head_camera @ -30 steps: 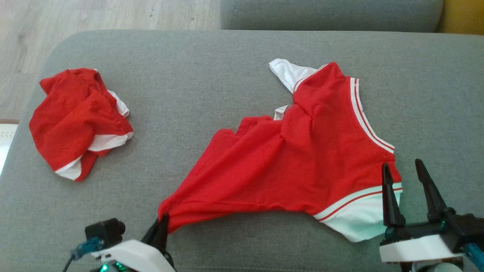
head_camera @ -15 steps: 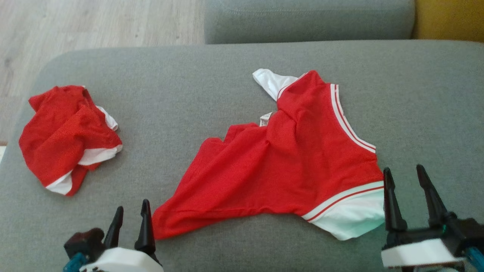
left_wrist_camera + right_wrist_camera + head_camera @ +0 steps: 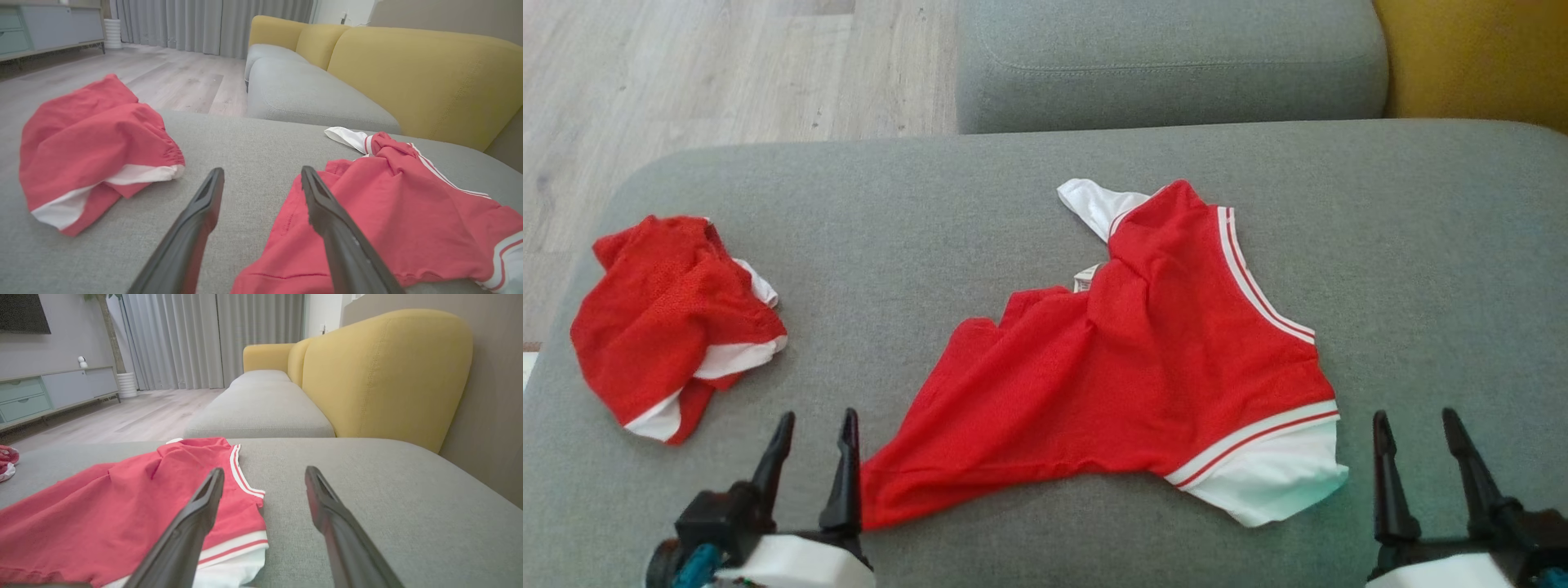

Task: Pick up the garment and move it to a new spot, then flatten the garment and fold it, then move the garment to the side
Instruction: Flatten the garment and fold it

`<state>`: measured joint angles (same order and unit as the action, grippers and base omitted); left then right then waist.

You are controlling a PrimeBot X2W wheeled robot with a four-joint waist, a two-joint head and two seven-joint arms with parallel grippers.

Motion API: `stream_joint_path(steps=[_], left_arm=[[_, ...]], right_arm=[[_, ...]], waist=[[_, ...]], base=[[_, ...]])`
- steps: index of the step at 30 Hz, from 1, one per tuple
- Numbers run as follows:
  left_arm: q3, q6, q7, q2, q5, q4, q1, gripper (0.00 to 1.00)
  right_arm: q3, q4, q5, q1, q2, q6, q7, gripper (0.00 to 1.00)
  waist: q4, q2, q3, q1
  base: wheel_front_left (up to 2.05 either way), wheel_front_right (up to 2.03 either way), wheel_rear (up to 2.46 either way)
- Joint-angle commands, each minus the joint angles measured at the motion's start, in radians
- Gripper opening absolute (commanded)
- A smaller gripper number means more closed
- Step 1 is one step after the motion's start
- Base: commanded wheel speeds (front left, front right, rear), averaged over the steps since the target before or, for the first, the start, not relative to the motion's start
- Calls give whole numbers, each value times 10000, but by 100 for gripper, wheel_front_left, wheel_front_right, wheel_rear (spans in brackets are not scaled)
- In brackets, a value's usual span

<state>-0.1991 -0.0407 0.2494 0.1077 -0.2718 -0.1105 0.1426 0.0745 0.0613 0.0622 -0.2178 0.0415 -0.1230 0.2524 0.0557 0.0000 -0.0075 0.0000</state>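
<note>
1. While two red garments are lying on the grey cushion (image 3: pixel 931 212), the spread garment (image 3: pixel 1127 384) is sitting at centre and the crumpled garment (image 3: pixel 670 318) well apart to its left.
2. Two grippers are hovering: the left gripper (image 3: pixel 818 415) and the right gripper (image 3: pixel 1414 414), fingers parted, grasping nothing.
3. Folds are hiding the crumpled garment's shape.

Nothing here can be read from where I stand. The red garment (image 3: pixel 1143 367) spread on the grey cushion (image 3: pixel 915 220) carries a small pale tag (image 3: pixel 1086 278) at its upper edge, but any print on it is too small and blurred to make out.
</note>
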Motion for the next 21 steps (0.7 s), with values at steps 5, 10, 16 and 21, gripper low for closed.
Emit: stream_joint_path(steps=[5, 10, 16, 21], left_arm=[[858, 629, 122, -246, 888, 631, -154, 100], [1054, 993, 123, -422, 1247, 614, 36, 100], [1252, 1199, 123, -511, 1445, 469, 135, 100], [1375, 1260, 123, -549, 1475, 422, 99, 100]], right_arm=[[-233, 157, -15, 275, 87, -77, 93, 100], [-239, 273, 14, 331, 87, -77, 93, 100], [-375, 274, 3, 448, 87, -77, 93, 100], [-411, 271, 6, 452, 87, -77, 93, 100]], waist=[[47, 0, 19, 0], [133, 0, -7, 0], [201, 0, -48, 0], [231, 0, -88, 0]], base=[[0, 0, 0], [0, 0, 0], [0, 0, 0], [0, 0, 0]])
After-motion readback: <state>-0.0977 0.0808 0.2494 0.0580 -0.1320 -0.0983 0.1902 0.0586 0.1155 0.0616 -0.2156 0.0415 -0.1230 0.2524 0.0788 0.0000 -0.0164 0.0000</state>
